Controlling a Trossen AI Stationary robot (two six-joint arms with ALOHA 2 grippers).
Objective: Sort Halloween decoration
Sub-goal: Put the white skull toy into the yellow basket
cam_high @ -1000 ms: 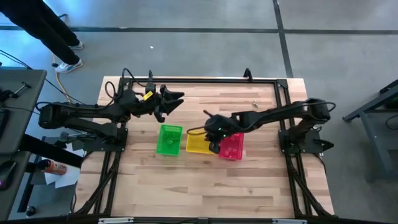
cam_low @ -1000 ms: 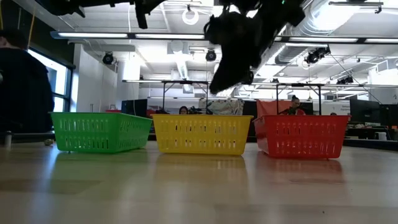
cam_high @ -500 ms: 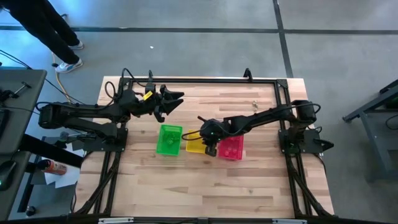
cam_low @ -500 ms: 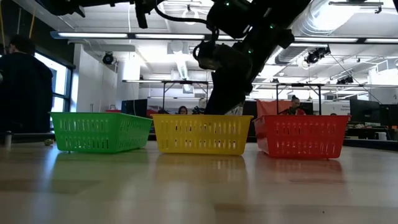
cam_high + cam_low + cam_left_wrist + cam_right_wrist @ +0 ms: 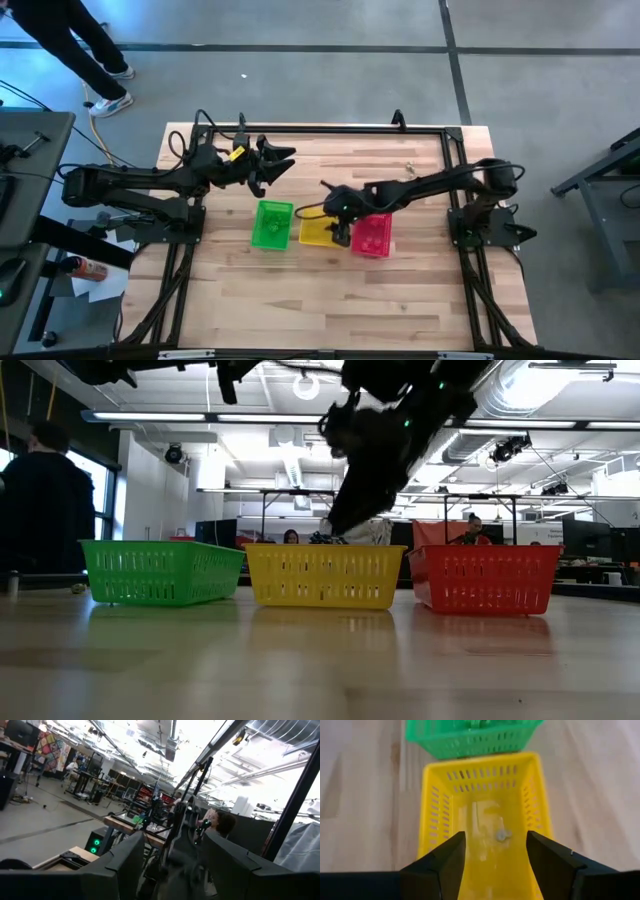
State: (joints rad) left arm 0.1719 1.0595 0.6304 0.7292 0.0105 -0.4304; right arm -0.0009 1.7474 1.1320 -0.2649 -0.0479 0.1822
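**Spread jaws over the yellow basket, 1 pale trinket lying below them**

Jaws of the right gripper (image 5: 495,851) stand spread, nothing between them, hanging above the yellow plastic slotted basket (image 5: 436,815). On that basket's floor lies 1 small pale trinket (image 5: 501,835), a tiny greyish piece; in the right wrist view it shows in the gap between the 2 dark fingers (image 5: 442,862), clear of both and well below them, touching neither.

From above, the right gripper (image 5: 340,222) sits over the yellow basket (image 5: 314,236), at the side next to the pink plastic basket (image 5: 374,236). The green plastic basket (image 5: 271,225) stands just beside the yellow one on its other side, so the 3 form a row on the pale wooden table (image 5: 400,290). Something small and green lies inside the green basket (image 5: 470,740), too small to tell apart.

The left gripper (image 5: 284,156) waits raised near the table's far edge, well away from the baskets, its jaws also apart and empty. A person (image 5: 70,40) stands on the floor beyond the table's corner.
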